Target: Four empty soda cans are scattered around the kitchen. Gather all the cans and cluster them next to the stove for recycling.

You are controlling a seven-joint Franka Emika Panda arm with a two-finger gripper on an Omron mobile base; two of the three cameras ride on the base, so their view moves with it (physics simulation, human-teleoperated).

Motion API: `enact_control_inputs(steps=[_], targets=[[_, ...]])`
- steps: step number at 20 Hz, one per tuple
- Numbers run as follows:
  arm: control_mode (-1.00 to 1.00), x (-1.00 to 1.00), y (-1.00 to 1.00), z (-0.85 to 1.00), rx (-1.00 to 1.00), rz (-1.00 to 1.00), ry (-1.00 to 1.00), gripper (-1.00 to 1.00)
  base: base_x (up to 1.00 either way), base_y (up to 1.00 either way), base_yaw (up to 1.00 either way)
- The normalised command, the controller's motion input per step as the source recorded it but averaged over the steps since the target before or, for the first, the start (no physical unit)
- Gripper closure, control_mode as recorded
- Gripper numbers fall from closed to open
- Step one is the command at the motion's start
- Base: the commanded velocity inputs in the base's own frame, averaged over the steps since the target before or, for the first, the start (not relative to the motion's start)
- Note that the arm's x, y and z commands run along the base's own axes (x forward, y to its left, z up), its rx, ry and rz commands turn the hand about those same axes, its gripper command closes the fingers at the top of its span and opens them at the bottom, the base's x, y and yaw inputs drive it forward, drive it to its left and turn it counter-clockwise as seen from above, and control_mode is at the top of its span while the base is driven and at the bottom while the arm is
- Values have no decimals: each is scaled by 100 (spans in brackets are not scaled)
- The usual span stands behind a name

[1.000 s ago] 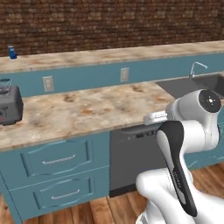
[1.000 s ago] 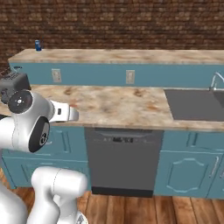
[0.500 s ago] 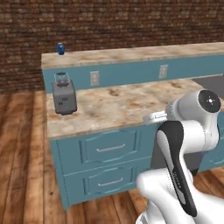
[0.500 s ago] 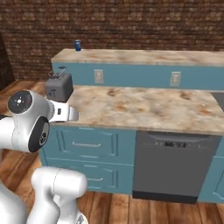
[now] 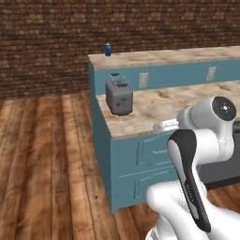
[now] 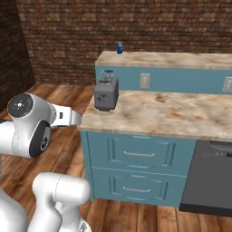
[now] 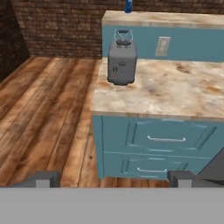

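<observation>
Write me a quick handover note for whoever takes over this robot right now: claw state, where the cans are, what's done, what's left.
Claw: open and empty, its tips seen at the bottom of the hand view, aimed at the counter's corner.
Cans: one blue soda can stands on the raised back ledge, near its left end, behind the grey toaster on the lower counter.
Stove: no sign of it from here.
Done: nothing gathered that these views show.
Left: reach the blue can, grip it, carry it to the stove, then find the other three.
</observation>
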Motion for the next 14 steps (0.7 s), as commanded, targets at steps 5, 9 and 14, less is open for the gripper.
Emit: enact_control_inputs(steps=[5,9,14], targets=[[100,0,0,0,0,0,0,-100,4,100,1],[100,0,0,0,0,0,0,-100,20,100,0],[100,0,0,0,0,0,0,-100,56,96,0]])
